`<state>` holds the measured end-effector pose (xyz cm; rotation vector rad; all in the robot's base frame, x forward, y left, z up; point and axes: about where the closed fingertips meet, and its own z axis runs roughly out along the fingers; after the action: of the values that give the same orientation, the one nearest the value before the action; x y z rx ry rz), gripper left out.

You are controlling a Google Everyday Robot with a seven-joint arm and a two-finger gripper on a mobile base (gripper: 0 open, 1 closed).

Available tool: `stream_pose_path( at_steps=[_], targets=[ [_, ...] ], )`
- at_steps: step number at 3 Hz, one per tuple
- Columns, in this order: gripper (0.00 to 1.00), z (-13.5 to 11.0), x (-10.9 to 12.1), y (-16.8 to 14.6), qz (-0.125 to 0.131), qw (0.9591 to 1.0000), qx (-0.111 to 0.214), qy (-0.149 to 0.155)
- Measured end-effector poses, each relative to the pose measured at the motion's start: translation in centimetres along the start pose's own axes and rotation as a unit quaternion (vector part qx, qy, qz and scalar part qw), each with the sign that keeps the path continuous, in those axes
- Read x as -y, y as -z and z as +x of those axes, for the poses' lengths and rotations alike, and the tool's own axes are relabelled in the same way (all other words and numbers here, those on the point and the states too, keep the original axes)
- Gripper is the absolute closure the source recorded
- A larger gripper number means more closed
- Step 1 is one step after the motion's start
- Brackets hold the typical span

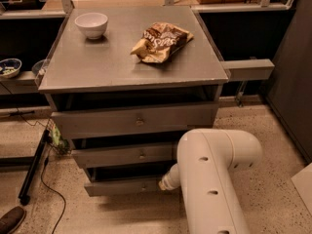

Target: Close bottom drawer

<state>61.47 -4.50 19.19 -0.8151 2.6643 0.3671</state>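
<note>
The grey desk (112, 67) holds three drawers. The white arm (214, 179) reaches in from the lower right. The bottom drawer (124, 186) sits lowest, near the floor, and looks partly open, with a dark gap above it. The end effector (168, 180) meets its front panel a little right of the middle; clenched or released, I cannot tell. Pushing off-centre may skew the drawer, so a straight, level, steady push seems best.

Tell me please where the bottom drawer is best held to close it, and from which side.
The bottom drawer stands pulled out, its front panel flat, so press that panel from the front, straight inward; no grip needed. The tool is a little right of the panel's middle; the middle would likely push more evenly.
</note>
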Motion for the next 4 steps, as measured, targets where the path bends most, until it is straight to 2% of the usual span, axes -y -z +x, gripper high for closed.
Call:
stream_pose_path(
  at_steps=[1,2,3,4],
  targets=[
    [1.00,-1.90,0.08,0.05,0.001,0.9999,0.012,0.009],
    [1.00,-2.15,0.03,0.06,0.001,0.9998,0.014,0.010],
    [1.00,-2.42,-0.13,-0.02,-0.015,0.9997,0.012,0.012],
    [0.81,-2.47,-0.16,-0.02,-0.017,0.9997,0.012,0.013]
  ],
)
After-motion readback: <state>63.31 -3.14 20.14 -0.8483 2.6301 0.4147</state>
